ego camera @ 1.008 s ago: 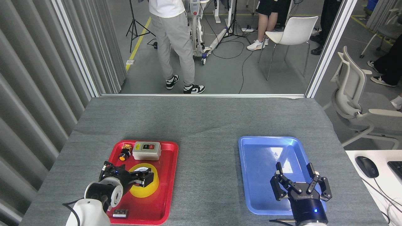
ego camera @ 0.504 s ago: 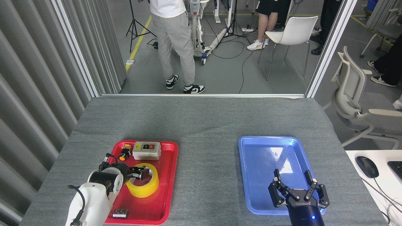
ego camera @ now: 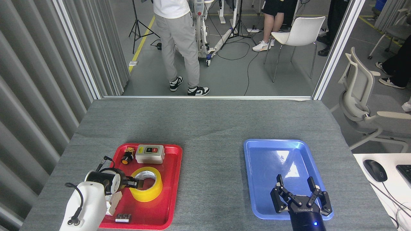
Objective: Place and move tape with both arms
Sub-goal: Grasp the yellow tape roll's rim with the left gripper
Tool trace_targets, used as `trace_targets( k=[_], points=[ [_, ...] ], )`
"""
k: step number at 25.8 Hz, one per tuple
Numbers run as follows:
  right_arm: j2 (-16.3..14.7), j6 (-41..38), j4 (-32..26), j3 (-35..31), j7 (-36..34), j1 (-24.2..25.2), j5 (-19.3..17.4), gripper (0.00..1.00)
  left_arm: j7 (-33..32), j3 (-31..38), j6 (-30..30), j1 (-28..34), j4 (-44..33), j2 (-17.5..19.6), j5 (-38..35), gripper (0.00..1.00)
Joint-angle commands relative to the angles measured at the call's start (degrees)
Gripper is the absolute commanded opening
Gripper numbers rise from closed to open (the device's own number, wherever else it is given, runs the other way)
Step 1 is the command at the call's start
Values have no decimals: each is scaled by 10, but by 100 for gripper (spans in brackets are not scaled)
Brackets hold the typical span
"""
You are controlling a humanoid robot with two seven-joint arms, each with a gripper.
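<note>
- Left gripper (ego camera: 138, 183): fingers reach into the core of the tape (ego camera: 146, 184) from its left side; the arm hides most of them. Cannot tell whether the jaws are apart or clamped on the roll wall.
- Tape lies flat in the red tray (ego camera: 171, 189), around the fingertips, yellow band up, white core showing.
- Beyond the jaws, at the tray's far end: grey switch box (ego camera: 150, 153), with the small yellow-capped push button (ego camera: 127, 157) just left of it.
- Nearer than the jaws, at the tray's near edge: small dark block (ego camera: 123, 218).
- Right gripper (ego camera: 301, 195): jaws spread wide, holding nothing, over the near end of the blue tray (ego camera: 263, 160).
- Both trays rest on the grey table (ego camera: 208, 128), well apart.
</note>
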Motion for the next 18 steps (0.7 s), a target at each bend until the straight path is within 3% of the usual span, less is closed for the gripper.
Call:
trace_targets(
  k=[1,18],
  points=[
    [3,22,1,0,1,1,-1,100,-38,-6,0,-7,3,1,0,100],
    [4,26,2,7,1,-7,1,100,-38,-31,-9,-19,6,-2,1,100]
  ],
)
